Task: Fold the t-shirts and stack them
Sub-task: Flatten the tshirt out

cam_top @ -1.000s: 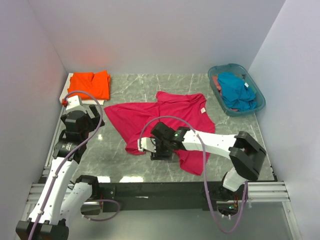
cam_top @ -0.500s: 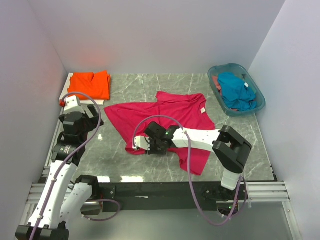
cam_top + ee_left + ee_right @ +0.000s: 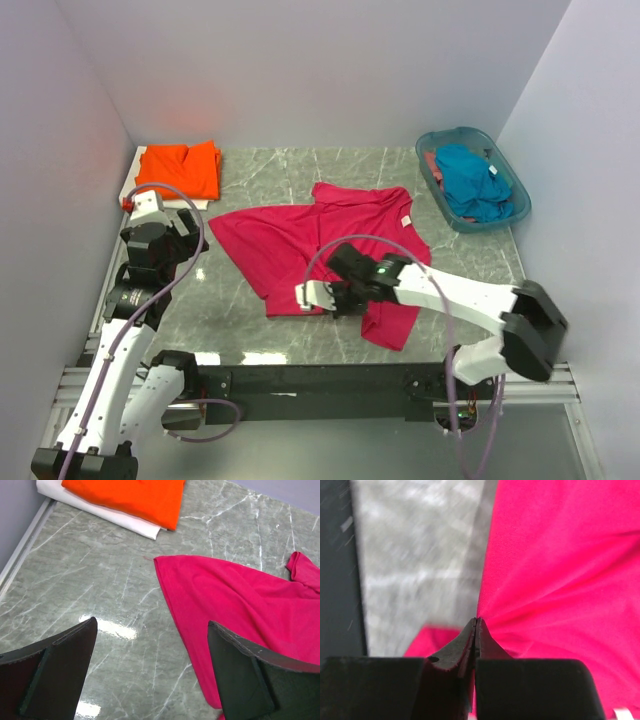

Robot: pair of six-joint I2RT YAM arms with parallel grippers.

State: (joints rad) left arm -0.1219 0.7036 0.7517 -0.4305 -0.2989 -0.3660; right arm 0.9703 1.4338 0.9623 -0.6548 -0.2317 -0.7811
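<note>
The magenta-red t-shirt (image 3: 300, 235) lies spread and rumpled in the middle of the marble table, white neck label at its far right. My right gripper (image 3: 305, 297) sits at the shirt's near edge. In the right wrist view its jaws (image 3: 476, 621) are shut on a pinch of the magenta cloth (image 3: 560, 555), with creases fanning out from the tips. My left gripper (image 3: 165, 235) hovers open over bare table left of the shirt; its wrist view shows wide-apart fingers (image 3: 150, 630) and the shirt's left corner (image 3: 240, 600). The orange t-shirt (image 3: 180, 168) lies folded at the back left. A teal-blue t-shirt (image 3: 472, 180) is bunched in the basket.
The translucent teal basket (image 3: 455, 133) stands at the back right by the wall. A white t-shirt lies under the orange t-shirt (image 3: 125, 497). Walls close in the table on three sides; the black rail (image 3: 300, 378) runs along the near edge.
My right gripper has closed on the magenta shirt's near edge, and its arm has swung out to the right. The left arm has hardly moved.
</note>
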